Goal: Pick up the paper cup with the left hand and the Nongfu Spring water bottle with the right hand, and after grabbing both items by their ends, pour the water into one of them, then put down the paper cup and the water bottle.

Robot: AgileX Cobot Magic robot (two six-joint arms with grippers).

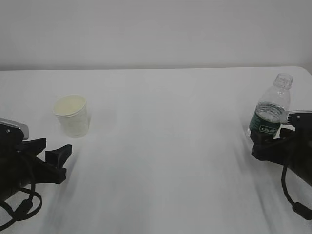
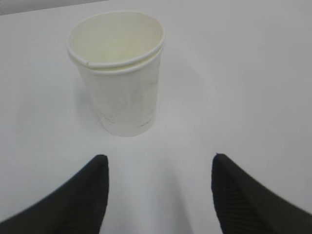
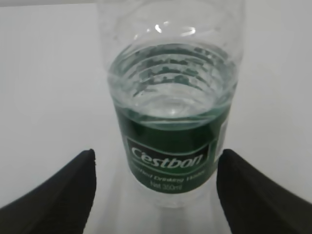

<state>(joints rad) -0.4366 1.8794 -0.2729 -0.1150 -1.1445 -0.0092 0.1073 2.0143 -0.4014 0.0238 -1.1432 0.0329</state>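
The white paper cup (image 1: 71, 115) stands upright on the left of the table, its cream inside showing. My left gripper (image 1: 58, 158) sits low in front of it, open and empty. In the left wrist view the cup (image 2: 119, 73) is a short way beyond my left gripper (image 2: 158, 158), not between the fingers. The uncapped water bottle (image 1: 270, 114) with a dark green label stands at the right. My right gripper (image 3: 157, 152) is open, with the bottle (image 3: 170, 126) standing between its fingertips and a gap on the left side only. Water (image 3: 170, 92) reaches just above the label.
The white table (image 1: 165, 146) runs back to a pale wall, and its far edge (image 1: 156, 68) crosses the exterior view. The table's right corner (image 1: 304, 69) lies just behind the bottle. Black cables (image 1: 292, 195) hang from the right arm.
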